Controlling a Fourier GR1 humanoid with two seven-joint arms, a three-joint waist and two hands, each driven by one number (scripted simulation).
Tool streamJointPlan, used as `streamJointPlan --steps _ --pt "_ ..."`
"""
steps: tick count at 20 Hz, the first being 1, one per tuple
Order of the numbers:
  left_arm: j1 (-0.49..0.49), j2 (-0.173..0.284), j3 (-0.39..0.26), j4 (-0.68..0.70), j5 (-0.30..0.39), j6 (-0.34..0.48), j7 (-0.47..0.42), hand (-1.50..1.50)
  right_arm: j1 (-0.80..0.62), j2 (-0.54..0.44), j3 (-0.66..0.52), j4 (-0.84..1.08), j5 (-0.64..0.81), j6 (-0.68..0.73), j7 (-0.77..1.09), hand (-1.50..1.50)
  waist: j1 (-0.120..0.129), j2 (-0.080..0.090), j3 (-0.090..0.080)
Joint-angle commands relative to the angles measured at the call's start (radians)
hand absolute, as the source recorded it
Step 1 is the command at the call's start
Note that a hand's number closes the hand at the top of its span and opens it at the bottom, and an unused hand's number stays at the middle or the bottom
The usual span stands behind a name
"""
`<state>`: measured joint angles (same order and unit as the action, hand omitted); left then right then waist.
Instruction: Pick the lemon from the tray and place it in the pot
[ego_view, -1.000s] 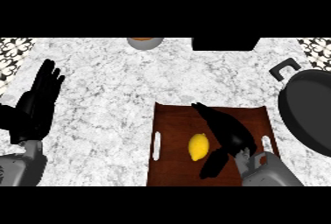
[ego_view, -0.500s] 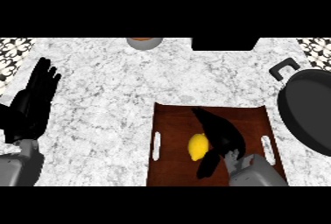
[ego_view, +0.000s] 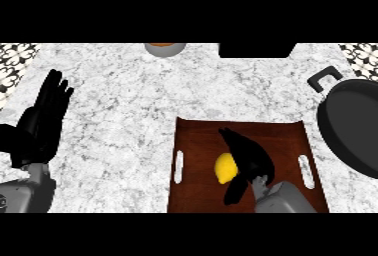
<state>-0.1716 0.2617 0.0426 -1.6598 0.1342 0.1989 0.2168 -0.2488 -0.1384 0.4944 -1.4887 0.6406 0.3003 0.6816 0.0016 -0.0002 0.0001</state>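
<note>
Sitting mid-tray, the lemon (ego_view: 224, 168) hasn't budged vs 1 s ago, but the right hand (ego_view: 249, 157) has slid left across the brown tray (ego_view: 199, 145) and now lies right against the fruit's right side, w/ the thumb dropping below it. Fingers look long and only slightly bent, not yet wrapped round the lemon, so the approach seems about done and the grasp is next. The pot (ego_view: 353, 127) waits off the tray's right, close beside it. Left hand (ego_view: 40, 125) rests spread at the view's left edge, fingers up, same as before.
</note>
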Motion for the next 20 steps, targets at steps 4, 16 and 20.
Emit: streamJointPlan --steps 4,16,20 --pt "-0.059 -0.031 0.013 0.006 -0.040 0.010 0.045 0.00 0.010 0.009 -0.062 0.014 0.047 0.066 -0.003 -1.50 -0.003 0.000 0.000" --pt "-0.052 -0.052 0.044 0.022 -0.056 -0.028 0.047 0.00 -0.041 0.081 -0.045 0.249 0.203 -0.037 -0.269 1.50 0.000 0.000 0.000" --pt "-0.077 -0.038 0.075 0.033 -0.041 -0.055 0.070 0.00 -0.019 0.074 -0.064 0.193 0.214 0.020 -0.268 1.50 -0.002 0.000 0.000"
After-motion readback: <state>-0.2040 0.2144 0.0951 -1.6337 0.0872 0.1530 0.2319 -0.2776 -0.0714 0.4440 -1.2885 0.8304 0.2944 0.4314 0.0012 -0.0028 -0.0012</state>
